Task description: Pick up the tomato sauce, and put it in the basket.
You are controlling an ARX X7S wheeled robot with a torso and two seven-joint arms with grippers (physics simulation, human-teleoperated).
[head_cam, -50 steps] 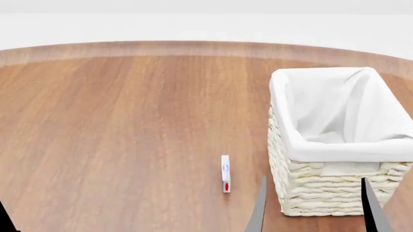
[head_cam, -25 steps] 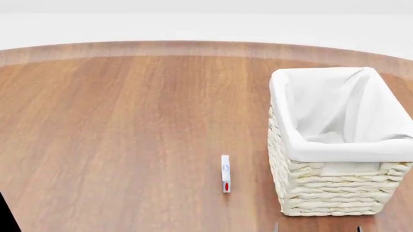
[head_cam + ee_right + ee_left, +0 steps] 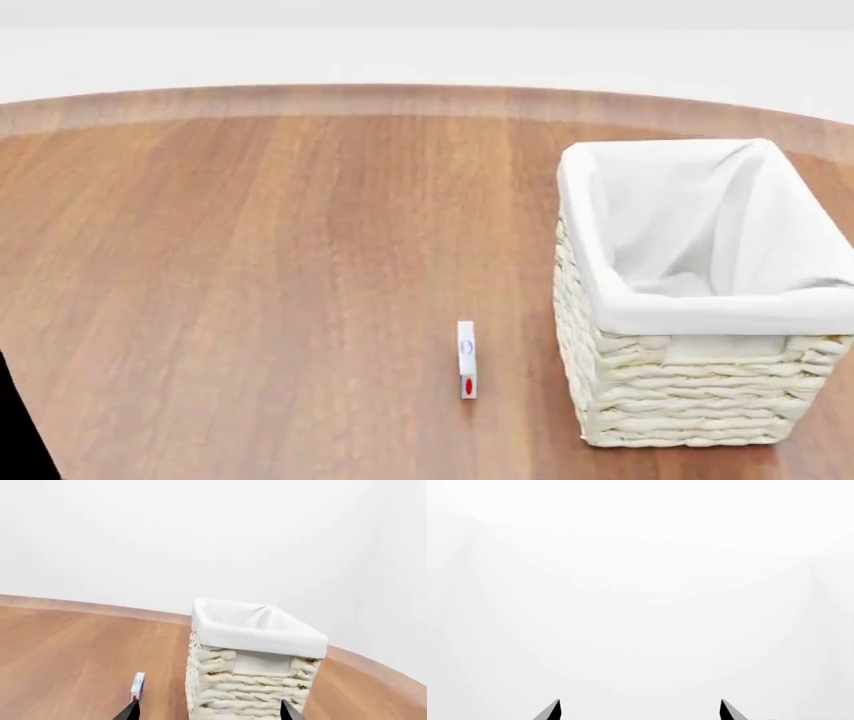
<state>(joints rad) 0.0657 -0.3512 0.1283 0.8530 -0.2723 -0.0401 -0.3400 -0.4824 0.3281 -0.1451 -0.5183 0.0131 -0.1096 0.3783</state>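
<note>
One basket (image 3: 694, 390) stands with its long axis running six to twelve, tomato sauce showing nowhere, so its place and heading cannot be told; one slim white box (image 3: 466, 360) stands at the basket's eight o'clock; two grippers, left gripper (image 3: 640, 711) and right gripper (image 3: 210, 712), both spread

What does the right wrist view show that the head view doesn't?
Only the right wrist view shows the right pincer, its two dark tips spread apart with nothing between them, and the white wall rising behind the table. Only the head view looks down into the basket's white liner, where no can is visible, and shows a dark sliver of the robot at its lower left corner. Both show the wicker basket standing on the wooden table, with a small white carton bearing red marks just beside it. Neither shows the tomato sauce.
</note>
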